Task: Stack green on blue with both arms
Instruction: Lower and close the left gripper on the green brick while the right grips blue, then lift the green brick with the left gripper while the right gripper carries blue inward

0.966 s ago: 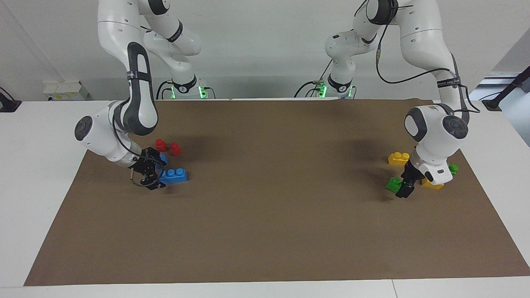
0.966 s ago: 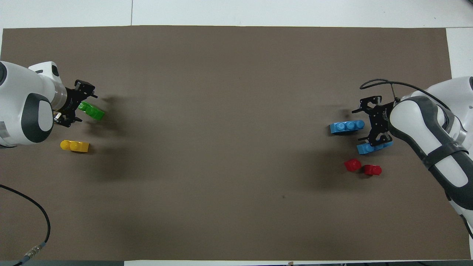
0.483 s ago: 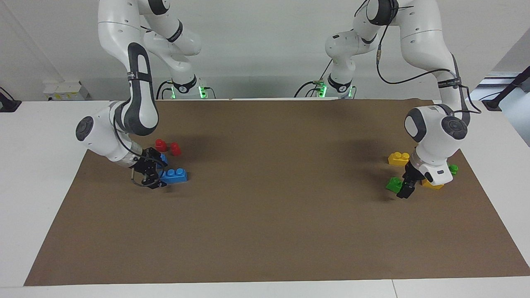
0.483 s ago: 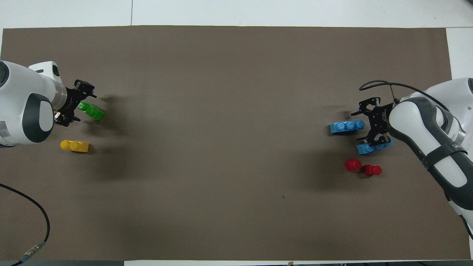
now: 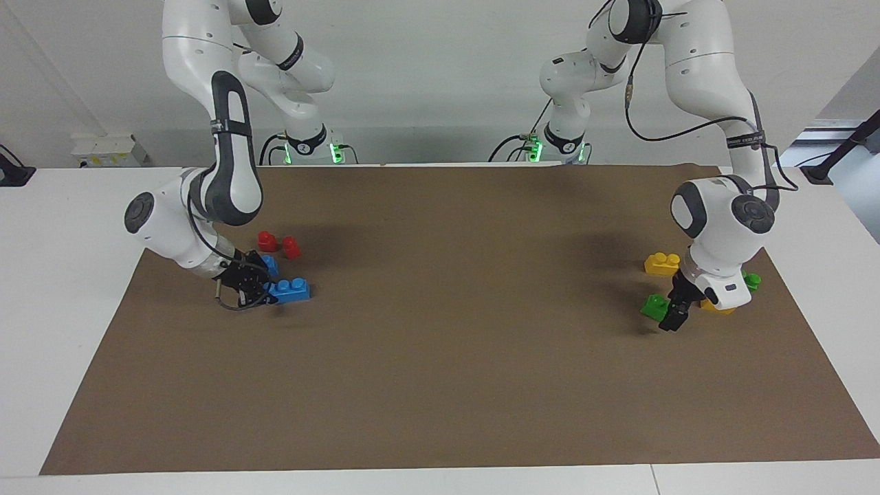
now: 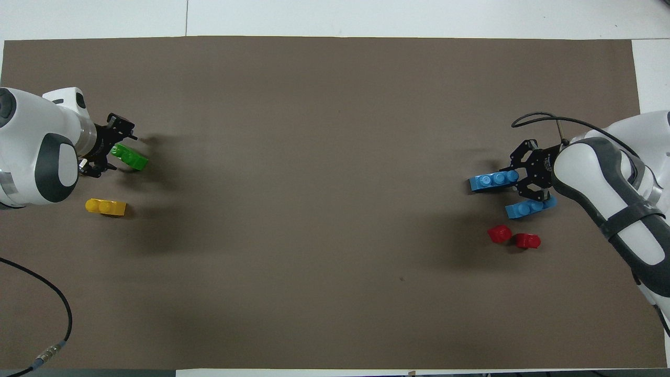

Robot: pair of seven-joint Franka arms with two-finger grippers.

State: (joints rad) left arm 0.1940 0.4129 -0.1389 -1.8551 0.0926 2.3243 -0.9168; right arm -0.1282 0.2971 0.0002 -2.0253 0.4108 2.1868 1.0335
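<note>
Two bricks matter here, and both are small, stiff, light plastic pieces with smooth glossy sides; either could slip or skid on the brown mat [image 5: 440,385] if pinched off-centre. A blue brick [image 5: 291,290] lies on the mat at the right arm's end of the desk, farther from the robots than a second blue brick [image 6: 528,208] and two small red pieces [image 5: 278,243]. The right gripper [image 5: 256,291] is down at that brick's end with its fingers closed on it, so it appears to hold the brick by its flat side walls, which is the sound place to take it, below the studs. A green brick [image 5: 654,304] lies at the left arm's end of the desk, near two yellow bricks [image 5: 662,262] and a second green brick [image 5: 752,280]. The left gripper [image 5: 675,313] is low at that green brick, fingers either side of its near end in the overhead view; whether they press it yet I cannot tell. Its short body leaves little to grip, so the long flat sides are best, keeping the underside free to seat on the blue studs.
</note>
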